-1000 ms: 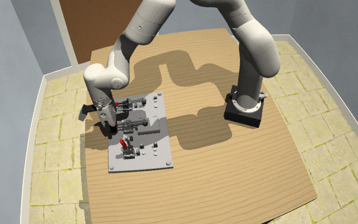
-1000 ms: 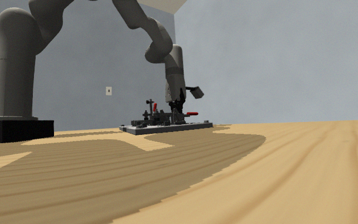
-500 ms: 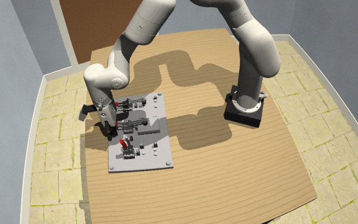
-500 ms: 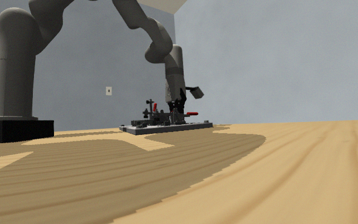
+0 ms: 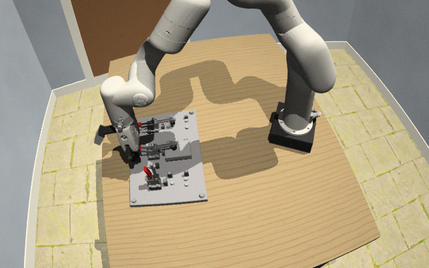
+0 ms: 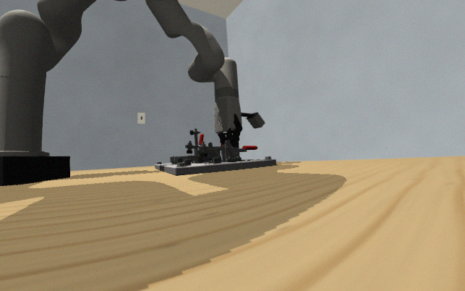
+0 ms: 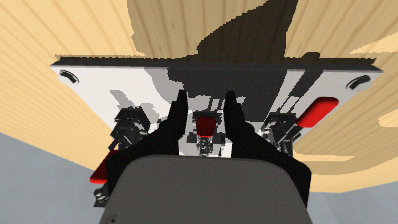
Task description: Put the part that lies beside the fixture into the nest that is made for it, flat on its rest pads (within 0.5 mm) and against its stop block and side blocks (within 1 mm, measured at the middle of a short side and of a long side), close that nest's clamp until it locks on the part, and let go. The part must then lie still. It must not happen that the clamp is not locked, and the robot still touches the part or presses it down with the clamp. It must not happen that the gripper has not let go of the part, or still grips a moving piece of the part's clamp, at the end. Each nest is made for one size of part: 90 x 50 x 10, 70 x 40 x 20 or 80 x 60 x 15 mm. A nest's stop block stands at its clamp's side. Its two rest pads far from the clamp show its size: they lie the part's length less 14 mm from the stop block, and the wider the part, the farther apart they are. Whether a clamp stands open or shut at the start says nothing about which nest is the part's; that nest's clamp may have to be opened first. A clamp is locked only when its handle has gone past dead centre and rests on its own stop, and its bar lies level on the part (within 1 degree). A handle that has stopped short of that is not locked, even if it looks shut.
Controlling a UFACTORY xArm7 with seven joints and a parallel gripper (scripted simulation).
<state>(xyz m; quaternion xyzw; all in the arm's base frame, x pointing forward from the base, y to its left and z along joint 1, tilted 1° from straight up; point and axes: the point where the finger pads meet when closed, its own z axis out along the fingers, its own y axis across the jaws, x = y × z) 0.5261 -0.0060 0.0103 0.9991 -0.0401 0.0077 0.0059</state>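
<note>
Fingers: about half open, holding nothing; the two black fingertips stand apart on either side of a red handle.
Middle clamp handle (image 7: 205,125): red, lying between the fingertips with a gap on each side; whether it has reached its stop cannot be told.
Part (image 5: 178,153): grey block lying in the middle nest, beyond the fingers along that clamp's bar (image 5: 163,145); its seating against the blocks is too small to judge.
Fixture plate (image 5: 194,187): light grey, resting on the table (image 5: 276,207), directly under the fingers.
Near clamp handle (image 5: 148,171): red, tilted upward, beside the fingers.
Far clamp handle (image 5: 139,124): red tip, just showing past the wrist on the fingers' other side.
</note>
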